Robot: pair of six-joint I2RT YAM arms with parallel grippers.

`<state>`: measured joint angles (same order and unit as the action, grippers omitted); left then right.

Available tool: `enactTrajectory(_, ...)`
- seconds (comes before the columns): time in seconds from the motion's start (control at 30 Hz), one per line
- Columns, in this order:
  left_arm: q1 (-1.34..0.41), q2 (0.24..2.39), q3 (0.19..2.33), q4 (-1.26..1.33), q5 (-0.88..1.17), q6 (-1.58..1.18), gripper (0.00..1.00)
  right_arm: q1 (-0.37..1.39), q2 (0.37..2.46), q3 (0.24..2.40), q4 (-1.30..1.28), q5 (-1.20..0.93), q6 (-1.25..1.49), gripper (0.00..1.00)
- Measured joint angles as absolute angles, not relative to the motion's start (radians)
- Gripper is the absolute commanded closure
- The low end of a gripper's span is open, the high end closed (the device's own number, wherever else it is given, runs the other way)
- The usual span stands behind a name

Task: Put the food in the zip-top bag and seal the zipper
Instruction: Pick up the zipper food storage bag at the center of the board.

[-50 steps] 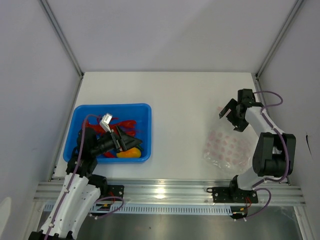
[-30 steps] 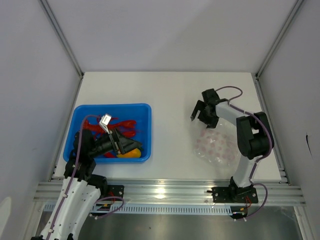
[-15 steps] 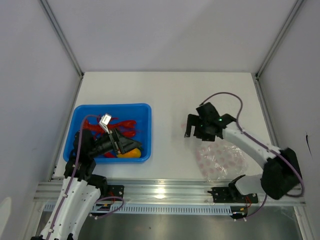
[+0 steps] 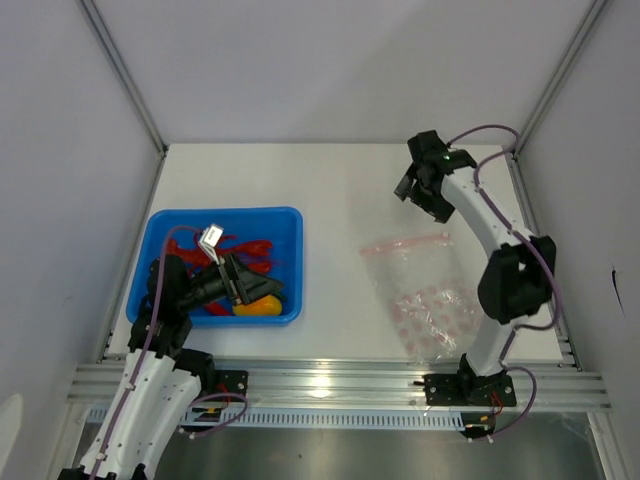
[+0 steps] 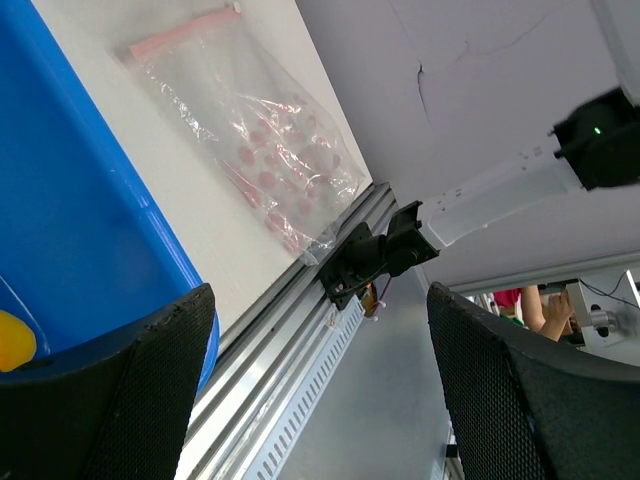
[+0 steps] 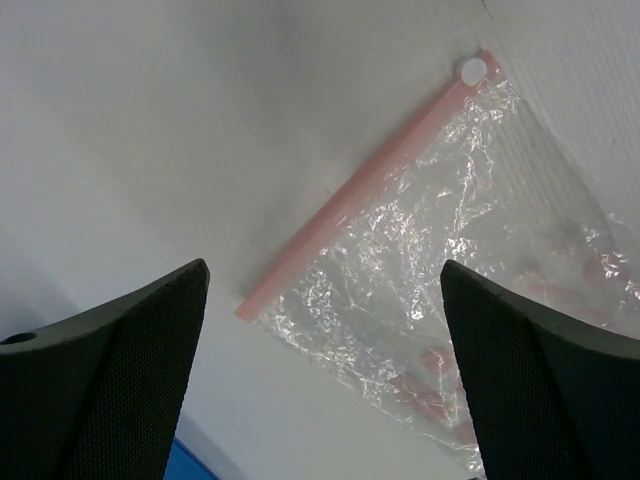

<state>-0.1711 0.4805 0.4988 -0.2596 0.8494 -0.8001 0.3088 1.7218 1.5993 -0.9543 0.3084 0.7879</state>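
Arms from above: how did they stand?

The left arm (image 4: 150, 385) was folded forward over the blue tray (image 4: 225, 211), which sat by the worktop's (image 4: 330, 200) left edge. The left gripper (image 4: 258, 290) was raised over the tray's near right corner. The right arm (image 4: 480, 215) reached toward the far right corner, with the right gripper (image 4: 420, 195) just beyond the zip-top bag (image 4: 430, 290).

And the counts?

One bag lay flat toward the near right corner, its zipper (image 4: 404, 243) on the far side. There was one yellow-orange fruit (image 4: 258, 308). There was also a red toy lobster.

Left wrist view?

Jaws were spread wide with nothing between them. The tray wall and fruit were at the left.

Right wrist view?

Jaws were spread too, empty, above the pink zipper.
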Motion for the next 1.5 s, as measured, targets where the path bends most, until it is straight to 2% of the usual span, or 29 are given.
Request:
enactTrajectory(0.17,-0.171,0.479,0.508,-0.276,0.849,-0.792,0.12,0.331,2.001,1.892,-1.092,0.385,0.866,0.01)
enactTrajectory(0.33,-0.171,0.47,0.508,-0.287,0.849,-0.785,0.12,0.34,2.172,2.037,-1.219,0.432,0.943,0.03)
enactTrajectory(0.53,-0.171,0.469,0.508,-0.298,0.85,-0.777,0.11,0.34,2.244,2.018,-1.28,0.455,0.986,0.12)
enactTrajectory(0.9,-0.171,0.47,0.508,-0.299,0.85,-0.776,0.11,0.356,2.246,1.882,-1.29,0.463,1.044,0.23)
enactTrajectory(1.03,-0.171,0.471,0.508,-0.298,0.85,-0.776,0.11,0.361,2.246,1.88,-1.29,0.464,1.053,0.38)
enactTrajectory(1.2,-0.171,0.471,0.507,-0.298,0.85,-0.776,0.11,0.369,2.246,1.858,-1.294,0.487,1.073,0.41)
enactTrajectory(1.3,-0.171,0.471,0.507,-0.297,0.85,-0.776,0.11,0.377,2.241,1.805,-1.283,0.494,1.076,0.45)
enactTrajectory(1.4,-0.171,0.471,0.505,-0.294,0.851,-0.776,0.11,0.382,2.218,1.729,-1.273,0.5,1.073,0.64)
enactTrajectory(1.5,-0.171,0.472,0.503,-0.293,0.853,-0.776,0.12,0.384,2.197,1.673,-1.25,0.497,1.069,0.97)
